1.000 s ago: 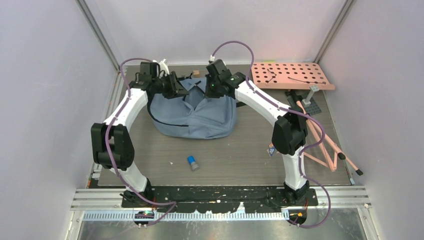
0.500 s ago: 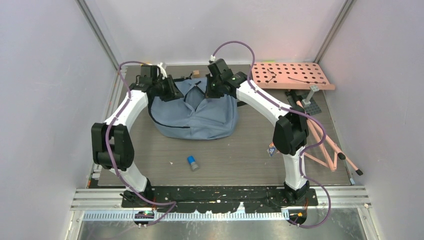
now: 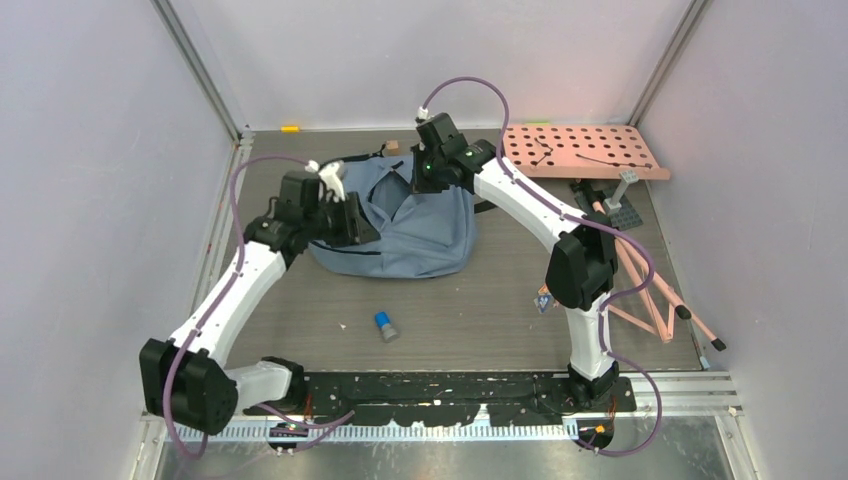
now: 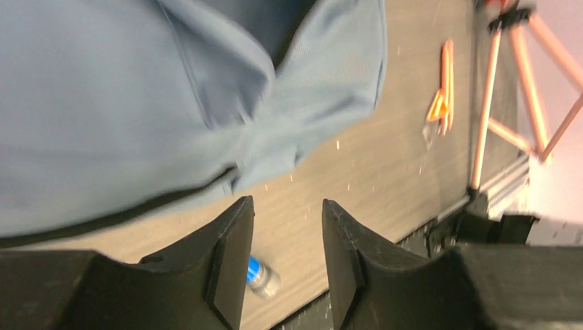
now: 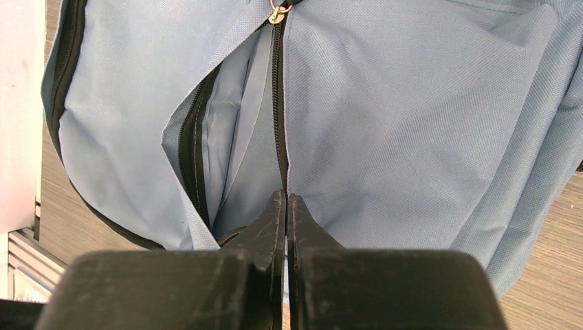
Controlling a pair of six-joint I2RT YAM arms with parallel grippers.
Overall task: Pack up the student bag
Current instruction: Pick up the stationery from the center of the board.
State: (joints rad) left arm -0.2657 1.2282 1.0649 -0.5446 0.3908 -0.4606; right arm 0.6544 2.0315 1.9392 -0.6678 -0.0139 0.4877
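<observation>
- Left arm has pulled back toward its base; left gripper (image 4: 287,206) now hangs at the near-left side of the student bag (image 3: 420,235), fingers spread, nothing between them.
- Bag lies on the far middle of the table (image 3: 470,310), main zip partly open.
- Right gripper (image 5: 286,199) sits over the bag's far edge, fingers pressed together at the zip line; can't tell if fabric is caught.
- Small blue bottle (image 3: 385,325) lies near the bag's front, apart from it.

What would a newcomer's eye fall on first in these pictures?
The grey-blue student bag fills the middle of the table, its zipper partly open. The right gripper is shut on its zipper edge, the left gripper open beside it. A small blue cylinder lies alone in front.
</observation>
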